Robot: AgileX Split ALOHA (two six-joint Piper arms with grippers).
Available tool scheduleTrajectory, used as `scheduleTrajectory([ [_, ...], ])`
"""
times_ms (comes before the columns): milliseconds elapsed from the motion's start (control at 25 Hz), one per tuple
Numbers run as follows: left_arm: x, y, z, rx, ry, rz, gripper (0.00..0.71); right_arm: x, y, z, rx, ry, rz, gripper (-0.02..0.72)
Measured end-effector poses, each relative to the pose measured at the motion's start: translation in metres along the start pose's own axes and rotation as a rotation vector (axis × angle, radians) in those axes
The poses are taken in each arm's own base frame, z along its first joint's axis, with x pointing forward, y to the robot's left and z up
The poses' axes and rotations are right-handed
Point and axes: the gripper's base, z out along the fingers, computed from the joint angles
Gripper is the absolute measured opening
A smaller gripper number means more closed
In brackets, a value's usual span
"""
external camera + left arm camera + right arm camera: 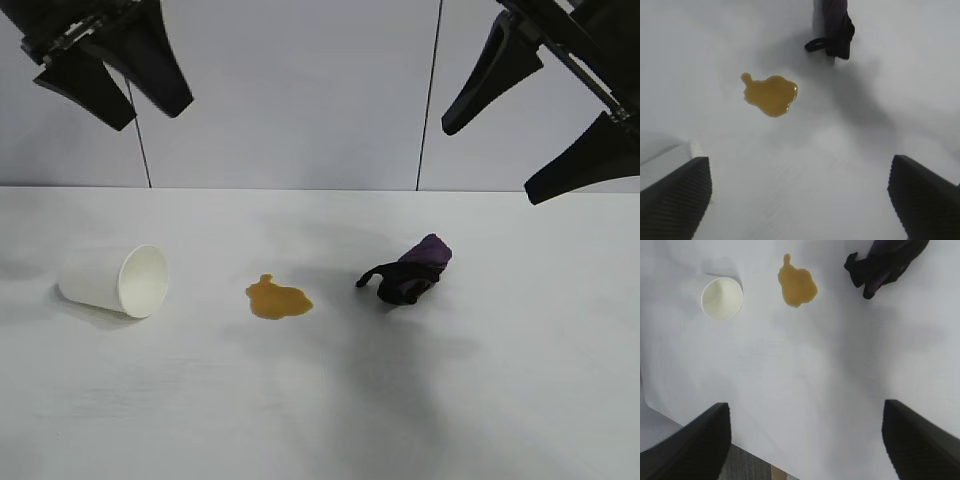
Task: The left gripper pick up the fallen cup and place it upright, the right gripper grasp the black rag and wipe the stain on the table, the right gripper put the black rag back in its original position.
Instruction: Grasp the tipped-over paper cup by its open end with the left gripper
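Stain [279, 299] between cup [115, 280] and rag [408, 271]

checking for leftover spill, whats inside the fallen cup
The cup lies on its side on the table, mouth open toward the stain. The inner wall and bottom that show look plain white and dry; the lowest inner side is hidden behind the rim.
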Motion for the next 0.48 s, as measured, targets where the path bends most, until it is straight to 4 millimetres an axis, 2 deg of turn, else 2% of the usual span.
scheduleTrajectory([
  [160,0.0023,-0.0036,0.0051,-0.053,0.116,0.281,0.689,-0.0003,-0.0001,0.0,0.001,-0.003,0.0,0.568],
  [480,-0.0057,0.0006,0.0086,-0.176,0.141,0.589,0.689,-0.0025,-0.0005,0.0,0.006,-0.028,0.0,0.568],
])
